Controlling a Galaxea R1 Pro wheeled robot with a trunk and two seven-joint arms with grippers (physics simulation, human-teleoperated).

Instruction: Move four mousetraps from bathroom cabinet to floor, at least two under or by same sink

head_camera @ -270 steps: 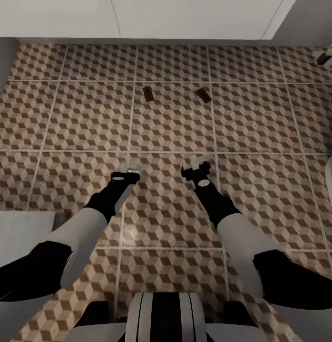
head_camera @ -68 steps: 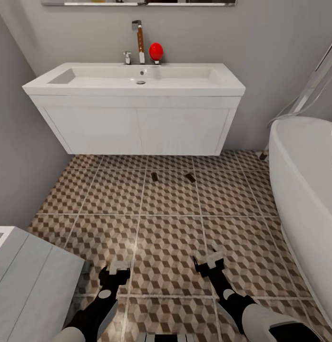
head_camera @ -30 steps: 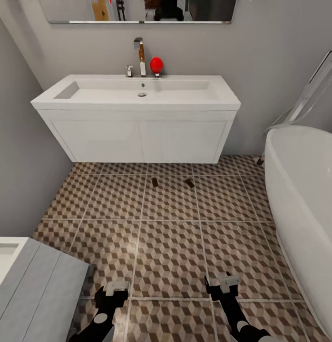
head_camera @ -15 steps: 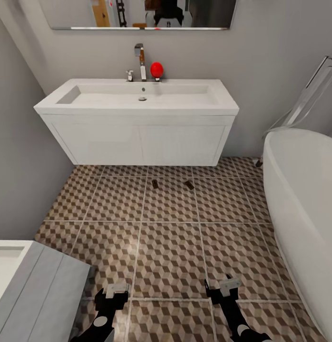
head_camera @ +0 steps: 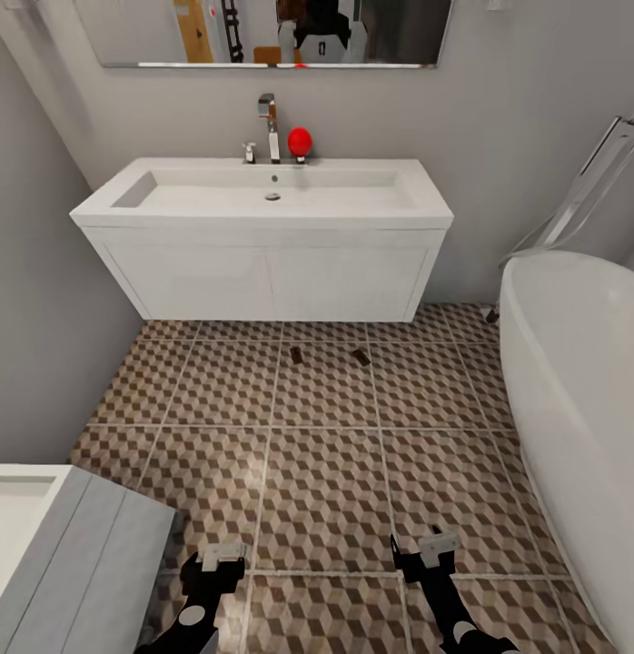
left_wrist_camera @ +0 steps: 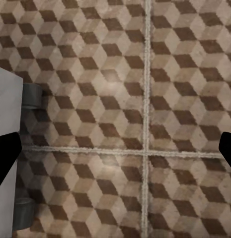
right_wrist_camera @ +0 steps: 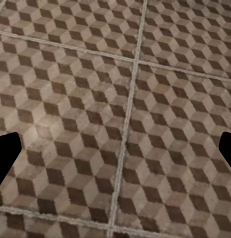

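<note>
bathroom floor point(head_camera: 326, 490), cube-pattern tiles, open stretch between the robot and the sink unit. bounded by grey wall on the left, white bathtub point(head_camera: 580, 400) curving along the right, and a pale grey slatted unit point(head_camera: 72, 554) at the near left corner, close beside the left arm.

bathroom sink point(head_camera: 262, 195): wide white basin on a wall-hung vanity, chrome tap point(head_camera: 268, 123) at the back edge, red round object point(head_camera: 300, 141) just beside the tap. basin itself looks bare apart from the drain. mirror point(head_camera: 262, 32) above.

two mousetraps on the tiles just in front of the vanity's lower edge, near each other but apart: left mousetrap point(head_camera: 296, 354), right mousetrap point(head_camera: 361, 357). too small to read the wire parts.

left gripper point(head_camera: 217, 556) and right gripper point(head_camera: 428, 549) low over the floor, well short of the traps. in both wrist views the dark fingertips point(left_wrist_camera: 6, 158) point(right_wrist_camera: 6, 153) sit at opposite edges, spread wide, only tile between them, nothing held, nothing touched.
</note>
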